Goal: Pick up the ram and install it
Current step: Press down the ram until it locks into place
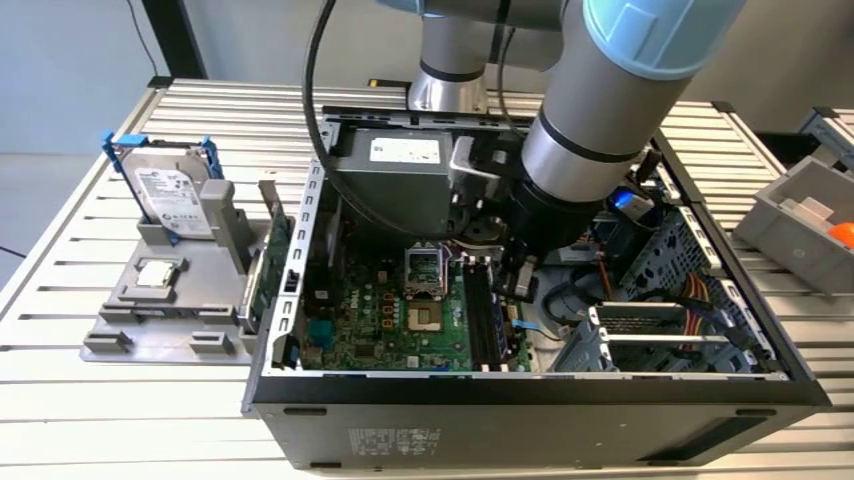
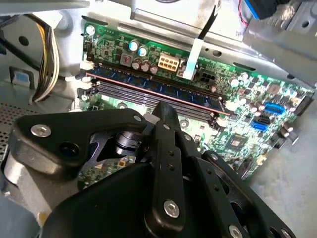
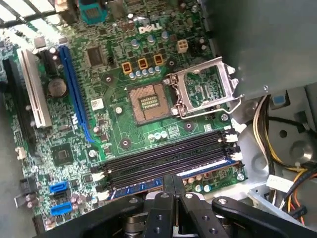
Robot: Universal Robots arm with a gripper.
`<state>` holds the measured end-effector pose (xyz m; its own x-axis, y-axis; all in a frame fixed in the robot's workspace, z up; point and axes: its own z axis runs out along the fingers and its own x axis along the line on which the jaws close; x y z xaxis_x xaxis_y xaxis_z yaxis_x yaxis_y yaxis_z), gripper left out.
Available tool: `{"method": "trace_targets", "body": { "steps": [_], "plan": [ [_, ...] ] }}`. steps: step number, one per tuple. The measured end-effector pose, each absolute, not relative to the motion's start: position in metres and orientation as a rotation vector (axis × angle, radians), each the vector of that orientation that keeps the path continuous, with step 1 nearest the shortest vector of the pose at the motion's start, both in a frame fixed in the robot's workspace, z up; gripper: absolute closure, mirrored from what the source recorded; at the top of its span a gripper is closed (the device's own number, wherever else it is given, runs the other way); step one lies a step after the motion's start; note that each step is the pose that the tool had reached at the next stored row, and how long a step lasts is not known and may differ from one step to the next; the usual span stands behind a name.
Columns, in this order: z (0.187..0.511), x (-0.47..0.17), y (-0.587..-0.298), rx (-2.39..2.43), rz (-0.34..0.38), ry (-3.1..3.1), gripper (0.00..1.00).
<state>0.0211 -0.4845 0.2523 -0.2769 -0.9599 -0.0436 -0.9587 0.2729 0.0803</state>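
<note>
A ribbed metal counter [image 1: 80,400] carries an open computer case [image 1: 534,400], with pale walls behind and a grey bin [image 1: 801,215] holding something orange at the exterior view's right. The arm [image 1: 601,110] reaches down into the case over the green motherboard [image 3: 114,124]. In both wrist views the hand [image 3: 173,186] sits directly above the memory slots [image 3: 163,158], its black fingers [image 2: 166,124] drawn close together; whether they grip anything I cannot tell. The ram [image 2: 158,91], a bluish stick with dark chips, lies seated along the outermost slot, just beside the fingertips; in the first wrist view its blue edge shows right under the hand. The processor socket [image 3: 146,101] stands open, its metal frame [image 3: 203,89] flipped back. On the counter at the exterior view's left, a grey holder [image 1: 167,300] keeps a hard drive [image 1: 171,195] upright and a small square chip [image 1: 158,272] flat.
</note>
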Motion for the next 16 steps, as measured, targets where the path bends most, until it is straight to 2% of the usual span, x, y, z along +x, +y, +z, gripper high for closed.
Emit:
{"method": "trace_targets", "body": {
  "steps": [16],
  "plan": [
    [0.2523, 0.0213, -0.4846, 2.166, -0.111, -2.272, 1.0]
  ]
}}
